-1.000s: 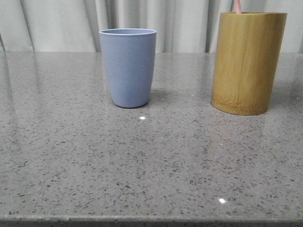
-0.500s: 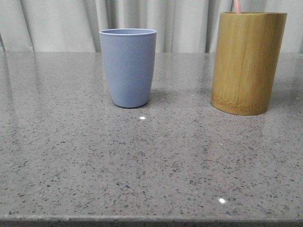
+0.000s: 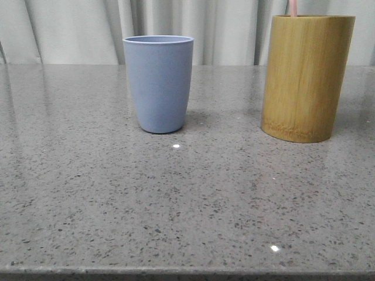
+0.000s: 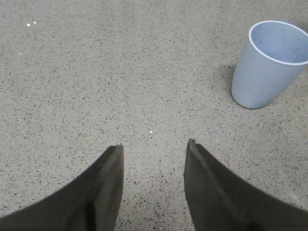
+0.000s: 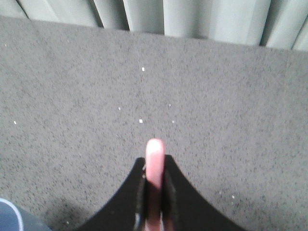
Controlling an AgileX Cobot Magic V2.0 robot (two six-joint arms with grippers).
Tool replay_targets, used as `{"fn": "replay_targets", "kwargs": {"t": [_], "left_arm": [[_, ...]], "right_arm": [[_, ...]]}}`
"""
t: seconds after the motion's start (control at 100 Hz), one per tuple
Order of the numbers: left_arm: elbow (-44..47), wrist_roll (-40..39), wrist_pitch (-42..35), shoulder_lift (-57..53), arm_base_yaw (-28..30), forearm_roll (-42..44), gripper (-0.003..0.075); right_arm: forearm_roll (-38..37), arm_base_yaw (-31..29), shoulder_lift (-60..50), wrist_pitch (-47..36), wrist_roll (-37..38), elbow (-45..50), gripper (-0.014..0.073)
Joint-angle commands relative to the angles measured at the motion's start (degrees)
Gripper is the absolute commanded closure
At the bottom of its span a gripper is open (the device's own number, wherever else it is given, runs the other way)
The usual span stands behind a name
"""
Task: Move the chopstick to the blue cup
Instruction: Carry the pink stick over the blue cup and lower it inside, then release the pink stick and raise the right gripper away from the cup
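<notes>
Change since earlier frames: none seen in front view; cup, holder and pink tip all in same spots.
Landmark: blue cup (image 3: 158,84), upright on speckled grey table (image 3: 187,211), rim up, nothing visible inside from left wrist view (image 4: 269,62).
Bamboo holder (image 3: 306,77): upright, well apart from blue cup, to its right in front view, taller than it.
Chopstick (image 3: 293,7): pale pink tip poking above holder rim in front view, well right of blue cup; in right wrist view (image 5: 154,178) pink shaft clamped between dark fingers, rounded end jutting past them.
Right gripper (image 5: 154,211): closed on chopstick, fingers (image 5: 178,202) pressed against both sides of shaft; sliver of blue cup rim at frame corner (image 5: 9,216).
Left gripper (image 4: 153,159): jaws spread, nothing between them, over bare table apart from blue cup; fingers (image 4: 211,192) dark, tapered.
Backdrop: pale pleated curtain (image 3: 76,29) behind table, beyond blue cup.
Task status: chopstick not in blue cup.
</notes>
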Motion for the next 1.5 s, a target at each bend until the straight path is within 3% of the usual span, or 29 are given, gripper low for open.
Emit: {"fn": "replay_targets", "kwargs": {"t": [0.0,0.23,0.45,0.91,1.2,1.27,1.39,1.49], "left_arm": [[-1.5,-0.3,-4.4,0.0,0.2,-0.4,0.0429],[-1.5,-0.3,-4.8,0.0,0.2,-0.4,0.0429],[-1.5,-0.3,-4.9,0.0,0.2,-0.4,0.0429],[-1.5,-0.3,-5.1,0.0,0.2,-0.4,0.0429],[-1.5,-0.3,-5.1,0.0,0.2,-0.4,0.0429],[-1.5,-0.3,-5.1,0.0,0.2,-0.4,0.0429],[-1.5,-0.3,-5.1,0.0,0.2,-0.4,0.0429],[-1.5,-0.3,-5.1,0.0,0.2,-0.4,0.0429]], "right_arm": [[0.3,0.1,-3.4,-3.1,-0.3,-4.3,0.0608],[0.3,0.3,-4.3,-0.1,-0.8,-12.9,0.0606],[1.3,4.4,-4.2,0.8,-0.8,-18.7,0.0606],[2.7,15.8,1.6,-8.9,-0.8,-19.1,0.0606],[2.7,17.2,6.4,-11.1,-0.8,-19.1,0.0599],[2.7,17.2,7.0,-10.6,-0.8,-19.1,0.0557],[2.7,17.2,7.4,-9.7,-0.8,-19.1,0.0401],[2.7,17.2,7.4,-9.8,-0.8,-19.1,0.0345]]}}
